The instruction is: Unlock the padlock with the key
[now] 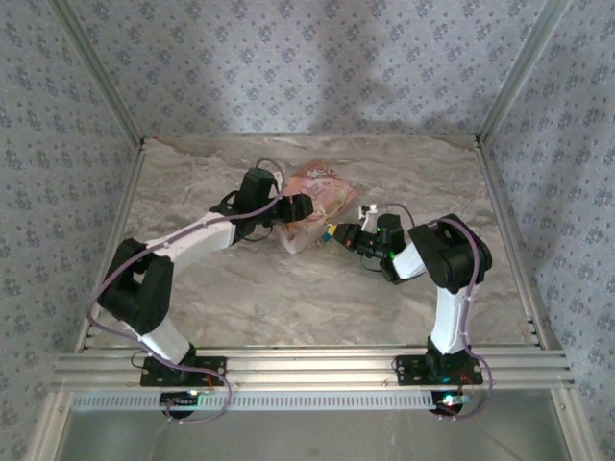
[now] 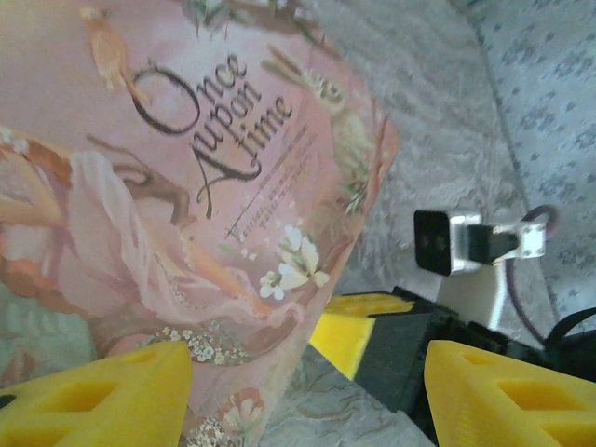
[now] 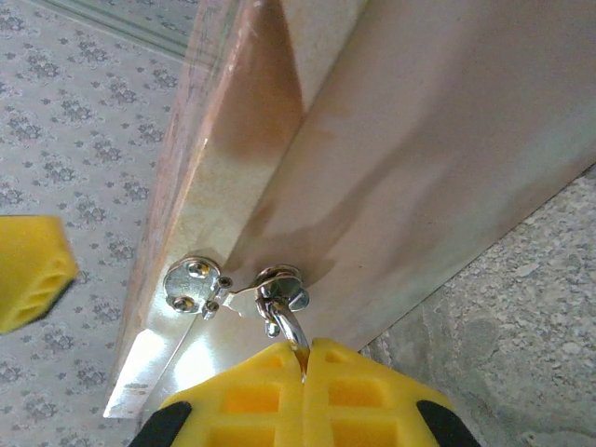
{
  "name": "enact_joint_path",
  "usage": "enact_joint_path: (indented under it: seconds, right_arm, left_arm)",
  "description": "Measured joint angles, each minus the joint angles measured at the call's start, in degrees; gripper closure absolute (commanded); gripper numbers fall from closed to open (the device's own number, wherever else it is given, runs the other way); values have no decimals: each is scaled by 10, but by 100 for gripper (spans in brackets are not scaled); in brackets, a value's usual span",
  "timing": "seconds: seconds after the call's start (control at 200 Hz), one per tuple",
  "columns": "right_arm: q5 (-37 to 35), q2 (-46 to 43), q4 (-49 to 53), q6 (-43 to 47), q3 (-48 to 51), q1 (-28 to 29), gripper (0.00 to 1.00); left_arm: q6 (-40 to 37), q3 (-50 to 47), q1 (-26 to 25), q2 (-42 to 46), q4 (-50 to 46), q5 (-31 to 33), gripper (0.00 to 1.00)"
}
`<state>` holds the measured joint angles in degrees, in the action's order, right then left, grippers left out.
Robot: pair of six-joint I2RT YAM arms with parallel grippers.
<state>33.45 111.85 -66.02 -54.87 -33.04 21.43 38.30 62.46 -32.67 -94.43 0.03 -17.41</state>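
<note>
At mid-tabletop (image 1: 288, 298), the right tool (image 3: 303, 371) is closed on a curved metal hook. Its tip meets the small silver clasp (image 3: 279, 287) on the edge of the pink box (image 3: 419, 140). Left tool (image 1: 291, 207): fingers spread wide about the box's corner, not clamping it. Risks, as judged: with the box unclamped and apparently propped at a tilt, a twist of the hook may turn or tip the box. The pinch is at the fingertips, so the slender hook may slip or bend if pushed off-axis. Surface: pale, marbled, matt. Enclosure: patterned walls (image 1: 317, 67) on three sides, aluminium rail (image 1: 307, 368) along the near edge.
</note>
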Motion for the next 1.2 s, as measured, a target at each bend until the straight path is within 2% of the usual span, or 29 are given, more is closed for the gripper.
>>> enact_joint_path:
  seconds: [0.365, 0.804, 1.084, 1.199]
  right_arm:
    - [9, -14, 38, -14, -9, -11, 100]
    - [17, -25, 66, -23, -18, -27, 100]
    - [4, -101, 144, 16, -8, -53, 100]
    - [-5, -161, 219, 57, -4, -61, 100]
  left_arm:
    - [0, -7, -5, -21, 2, -8, 33]
    - [-2, -32, -3, -19, 47, -8, 33]
    - [6, -51, 14, -4, 66, -17, 30]
    - [8, -57, 28, 9, 60, -20, 26]
